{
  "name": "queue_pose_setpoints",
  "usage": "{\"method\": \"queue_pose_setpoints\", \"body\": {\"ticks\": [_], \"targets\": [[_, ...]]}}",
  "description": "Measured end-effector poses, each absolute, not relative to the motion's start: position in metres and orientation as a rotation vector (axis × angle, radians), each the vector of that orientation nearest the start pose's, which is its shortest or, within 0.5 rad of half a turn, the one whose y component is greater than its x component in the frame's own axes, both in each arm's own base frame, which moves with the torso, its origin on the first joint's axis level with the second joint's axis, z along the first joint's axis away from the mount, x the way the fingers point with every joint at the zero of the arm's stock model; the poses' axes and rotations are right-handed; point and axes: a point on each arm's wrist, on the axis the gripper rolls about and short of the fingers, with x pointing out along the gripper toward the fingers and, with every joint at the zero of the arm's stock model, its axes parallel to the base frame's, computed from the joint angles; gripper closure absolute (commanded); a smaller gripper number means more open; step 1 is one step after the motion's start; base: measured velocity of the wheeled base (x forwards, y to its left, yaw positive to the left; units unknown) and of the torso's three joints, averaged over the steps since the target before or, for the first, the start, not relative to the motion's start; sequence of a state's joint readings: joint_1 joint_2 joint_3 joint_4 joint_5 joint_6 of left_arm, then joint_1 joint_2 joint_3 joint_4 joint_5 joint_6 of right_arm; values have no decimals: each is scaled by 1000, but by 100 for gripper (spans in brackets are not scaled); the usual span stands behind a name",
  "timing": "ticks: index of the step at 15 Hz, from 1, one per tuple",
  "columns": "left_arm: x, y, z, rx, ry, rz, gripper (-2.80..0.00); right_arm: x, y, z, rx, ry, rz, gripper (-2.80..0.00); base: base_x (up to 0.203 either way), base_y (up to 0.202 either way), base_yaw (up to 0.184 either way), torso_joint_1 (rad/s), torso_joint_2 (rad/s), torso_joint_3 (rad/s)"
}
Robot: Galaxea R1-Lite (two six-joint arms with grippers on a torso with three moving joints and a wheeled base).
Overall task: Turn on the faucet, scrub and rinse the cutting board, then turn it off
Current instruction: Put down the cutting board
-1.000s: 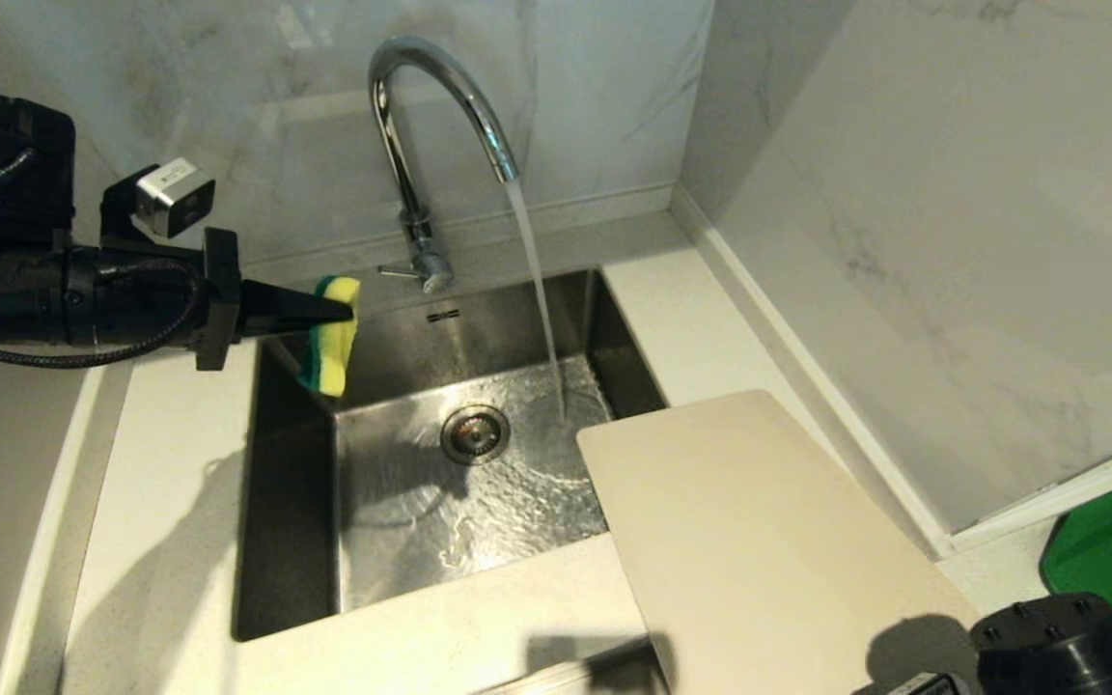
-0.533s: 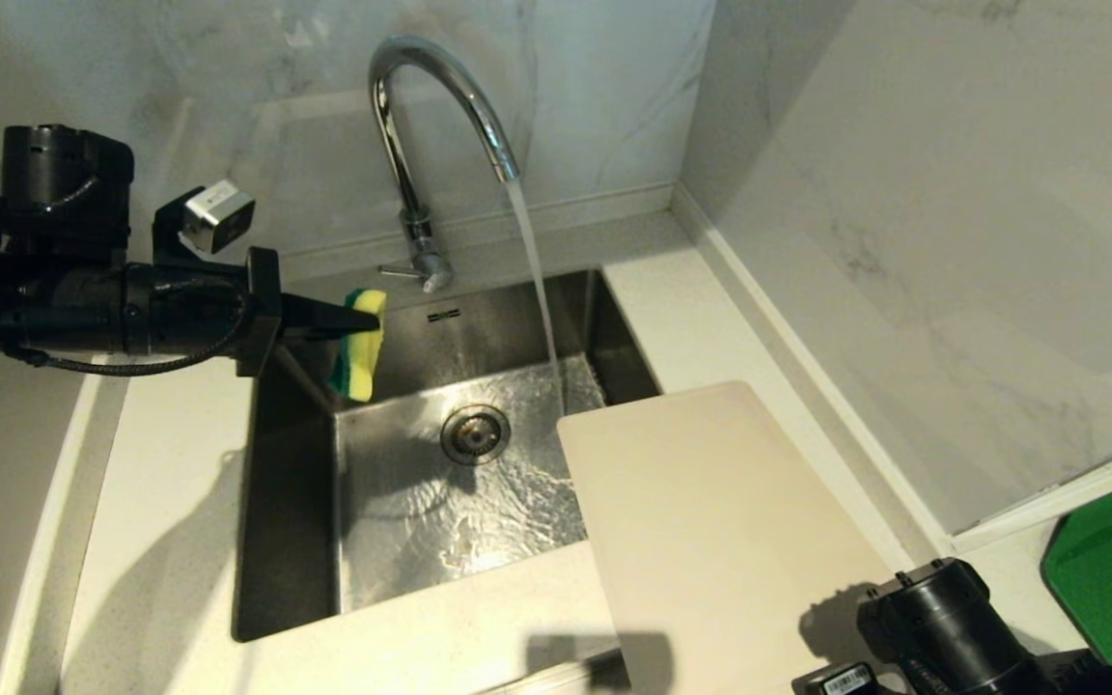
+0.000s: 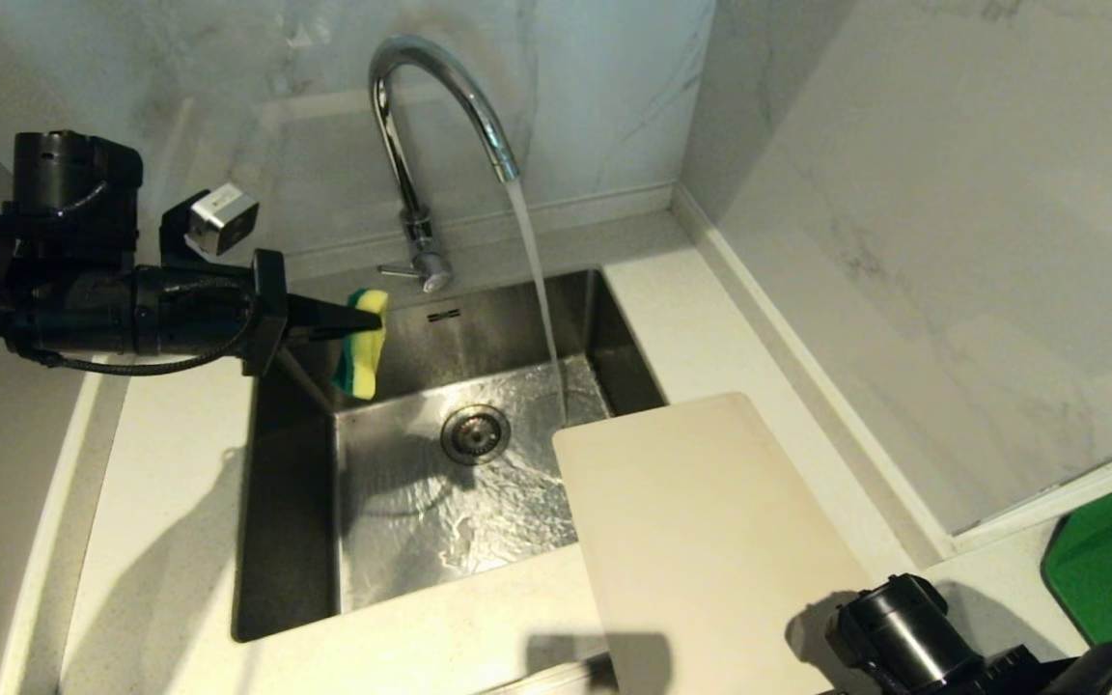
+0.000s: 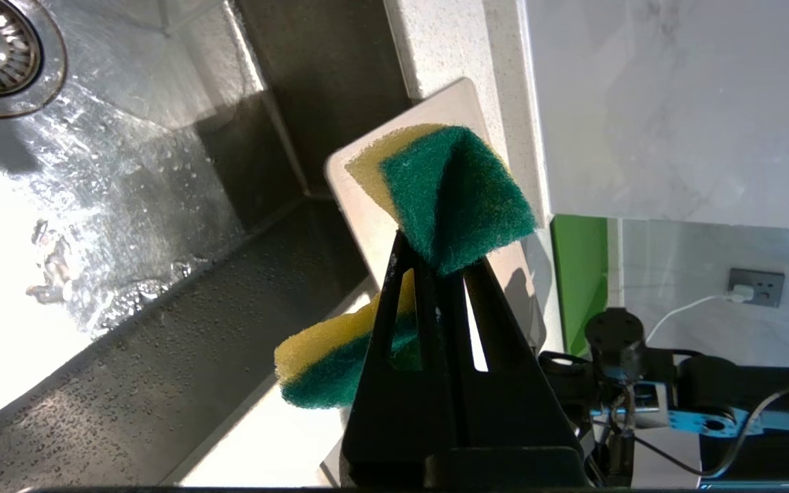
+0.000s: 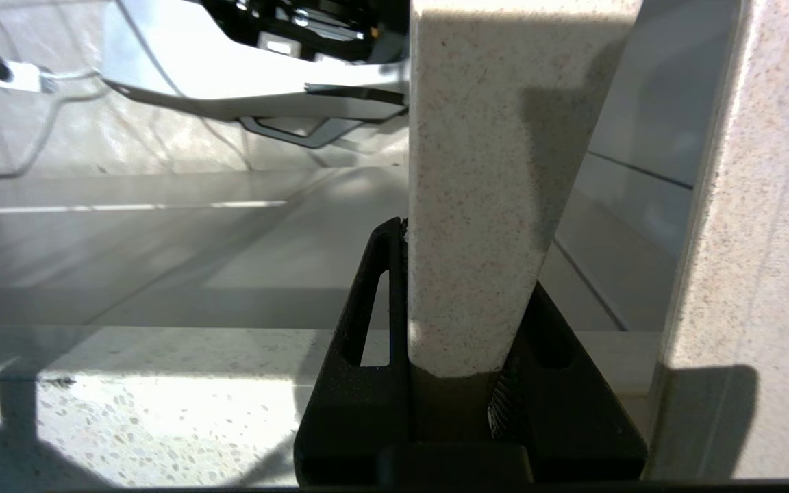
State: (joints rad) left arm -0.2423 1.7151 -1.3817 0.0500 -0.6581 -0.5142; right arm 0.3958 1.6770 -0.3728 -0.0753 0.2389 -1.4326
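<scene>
My cutting board [image 3: 710, 541] is big, thin and flat. I think it is stiff and light, but it will get slippery once it is wet. The best place to hold it is the near short edge, and that is where I have it. My right tool [image 5: 456, 370] is pinching that edge, with one finger on each side of the board [image 5: 477, 205].

The board lies on the counter [image 3: 180, 502] at the right of the sink [image 3: 286, 541], and its far corner sticks out over the sink. The water from the faucet [image 3: 421, 125] is running and lands in the sink just beside that corner, not on the board.

My left tool [image 3: 363, 323] is pressed together on a yellow and green sponge [image 3: 366, 343]. It squeezes the sponge [image 4: 456, 198] so hard that it folds. The sponge hangs over the back left corner of the sink, well apart from the board. The stream of water runs down between them.

I think the wet board could slide out of such a small pinch.
</scene>
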Motion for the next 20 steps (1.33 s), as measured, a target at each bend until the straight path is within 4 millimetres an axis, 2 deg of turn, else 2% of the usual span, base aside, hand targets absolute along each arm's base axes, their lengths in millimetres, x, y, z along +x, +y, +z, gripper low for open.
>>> {"method": "queue_pose_setpoints", "body": {"ticks": [9, 16, 17, 20], "targets": [[317, -89, 269, -556, 619, -760, 0, 203, 86, 37, -1223, 661, 1383, 0, 0, 0, 0, 0, 0, 0], [321, -87, 264, -561, 630, -751, 0, 211, 89, 27, -1217, 695, 1401, 0, 0, 0, 0, 0, 0, 0], [321, -87, 264, -562, 630, -751, 0, 211, 89, 26, -1215, 697, 1402, -272, 0, 0, 0, 0, 0, 0], [322, -87, 263, -562, 631, -751, 0, 210, 88, 26, -1214, 702, 1405, -280, 0, 0, 0, 0, 0, 0]]}}
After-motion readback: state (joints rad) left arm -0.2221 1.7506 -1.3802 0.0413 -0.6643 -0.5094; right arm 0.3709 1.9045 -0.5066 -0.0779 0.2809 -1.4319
